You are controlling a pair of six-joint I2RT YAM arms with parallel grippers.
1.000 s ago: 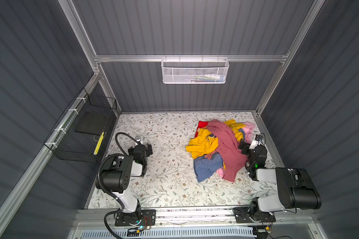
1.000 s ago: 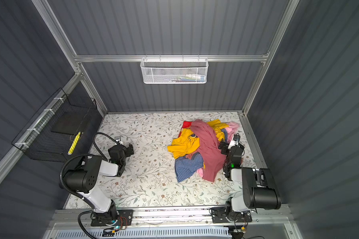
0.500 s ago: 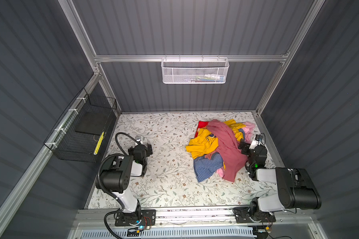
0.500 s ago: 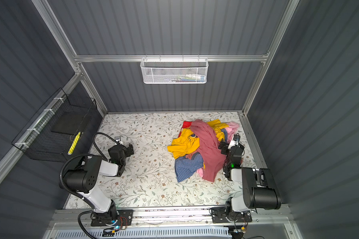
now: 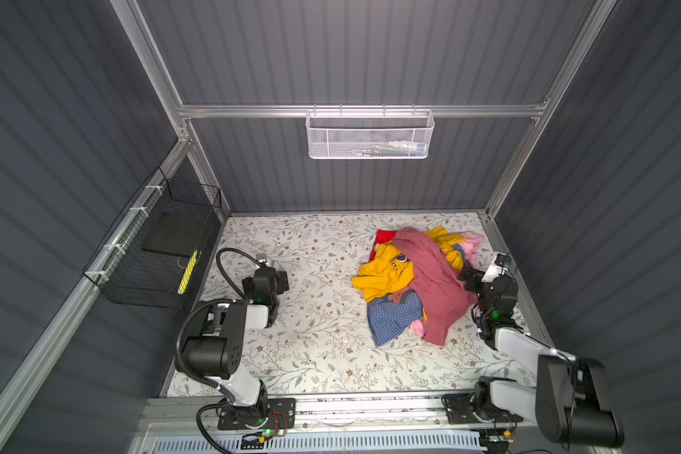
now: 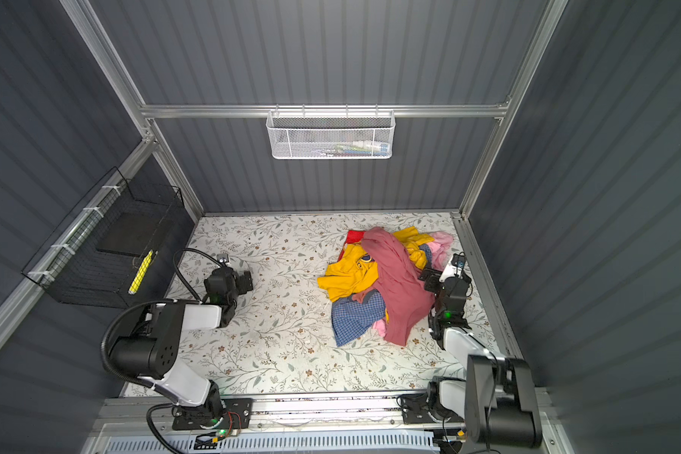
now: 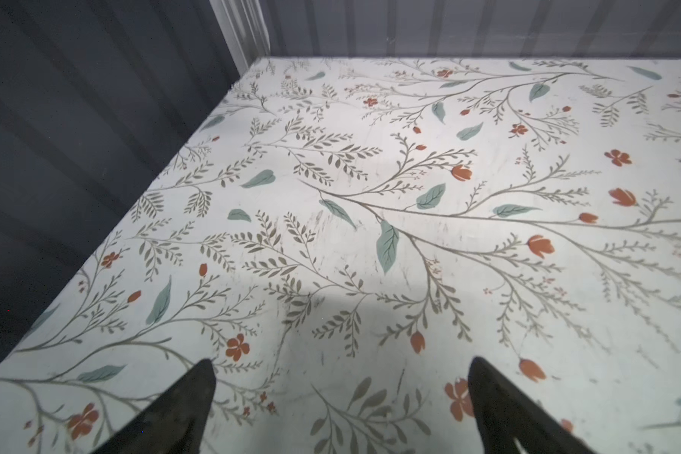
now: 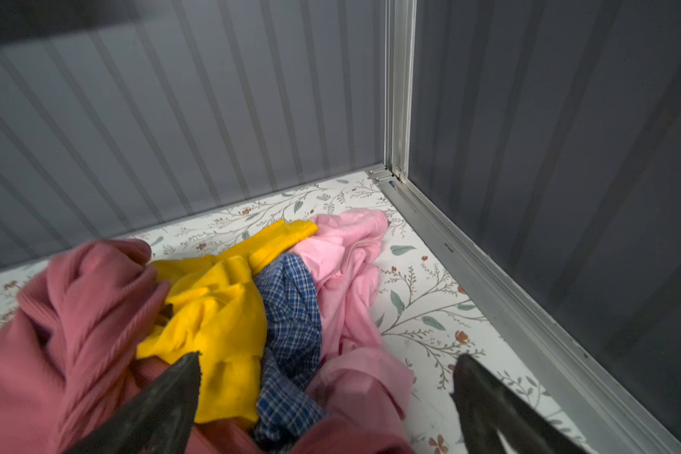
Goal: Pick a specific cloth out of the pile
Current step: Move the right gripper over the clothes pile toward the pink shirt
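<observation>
Your left end effector (image 7: 341, 363) is hanging open over the floral bench (image 7: 370, 177), well apart from the pile (image 5: 421, 275). In both top views the cloth (image 5: 473, 240) is only peeking from the pile's far right edge; your right wrist view is showing its plain, soft pale-pink folds touching the blue shirt (image 8: 291, 298). Your right end effector (image 8: 327, 357) is hovering open beside the pile, gripping nothing.

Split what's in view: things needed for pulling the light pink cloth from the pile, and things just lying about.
For the job: light pink cloth, pile, right gripper open at the pile, left gripper open.
Lying about: white mesh basket, black wire basket, yellow item inside it.
</observation>
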